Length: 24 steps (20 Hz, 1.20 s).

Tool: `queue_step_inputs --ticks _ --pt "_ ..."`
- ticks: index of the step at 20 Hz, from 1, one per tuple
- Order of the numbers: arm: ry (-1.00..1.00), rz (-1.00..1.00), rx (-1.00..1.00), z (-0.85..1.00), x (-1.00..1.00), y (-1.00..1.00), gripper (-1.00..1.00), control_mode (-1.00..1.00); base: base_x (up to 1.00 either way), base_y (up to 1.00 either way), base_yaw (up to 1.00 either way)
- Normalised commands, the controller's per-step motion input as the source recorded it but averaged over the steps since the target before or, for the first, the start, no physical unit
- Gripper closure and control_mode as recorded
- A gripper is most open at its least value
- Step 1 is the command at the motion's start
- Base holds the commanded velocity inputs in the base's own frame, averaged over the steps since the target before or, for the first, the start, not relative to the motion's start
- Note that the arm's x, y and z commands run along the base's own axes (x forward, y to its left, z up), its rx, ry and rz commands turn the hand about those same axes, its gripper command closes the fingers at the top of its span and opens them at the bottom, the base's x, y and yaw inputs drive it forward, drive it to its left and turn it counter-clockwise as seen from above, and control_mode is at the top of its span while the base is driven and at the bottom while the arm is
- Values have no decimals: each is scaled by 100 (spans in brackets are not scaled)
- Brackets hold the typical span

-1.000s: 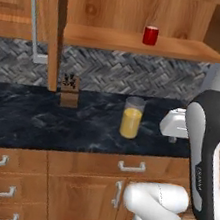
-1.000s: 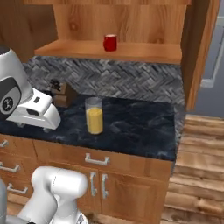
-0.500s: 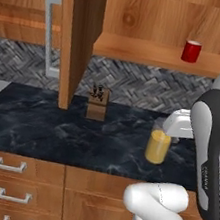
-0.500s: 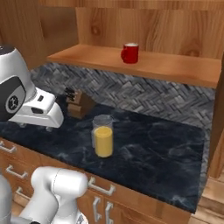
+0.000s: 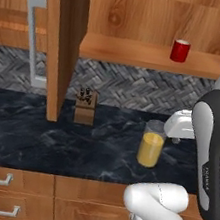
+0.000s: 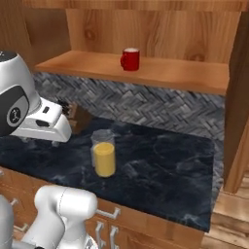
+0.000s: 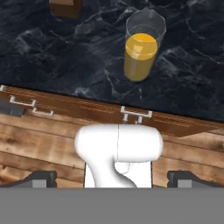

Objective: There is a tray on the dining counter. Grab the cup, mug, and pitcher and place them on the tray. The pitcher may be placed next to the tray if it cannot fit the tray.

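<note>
So the tall clear glass pitcher (image 5: 151, 144) of orange liquid stands on the black marbled surface (image 5: 51, 138), right of the wooden knife block (image 5: 85, 107); the red mug (image 5: 180, 51) sits on the shelf above. Fingers (image 7: 41, 178) spread wide, empty. A sloppy approach could tip the pitcher over.

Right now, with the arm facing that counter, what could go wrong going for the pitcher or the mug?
The pitcher is tall, clear glass and well filled with orange liquid; a sideways nudge from the open claw could tip or spill it. The mug sits on the wooden shelf under a cabinet, so a high reach risks the arm striking the shelf edge. The knife block stands nearby on the counter.
</note>
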Motion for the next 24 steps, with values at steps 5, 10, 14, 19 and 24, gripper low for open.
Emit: queue_step_inputs --ticks 5,10,14,19,24 --pt "0 0 0 0 0 0 -100 100 29 5 -34" --pt "0 0 0 0 0 0 -100 100 21 13 -35" --pt "0 0 0 0 0 0 -100 100 21 17 -32" --pt "0 0 0 0 0 0 -100 100 20 30 -17" --pt "0 0 0 0 0 0 -100 100 9 10 4"
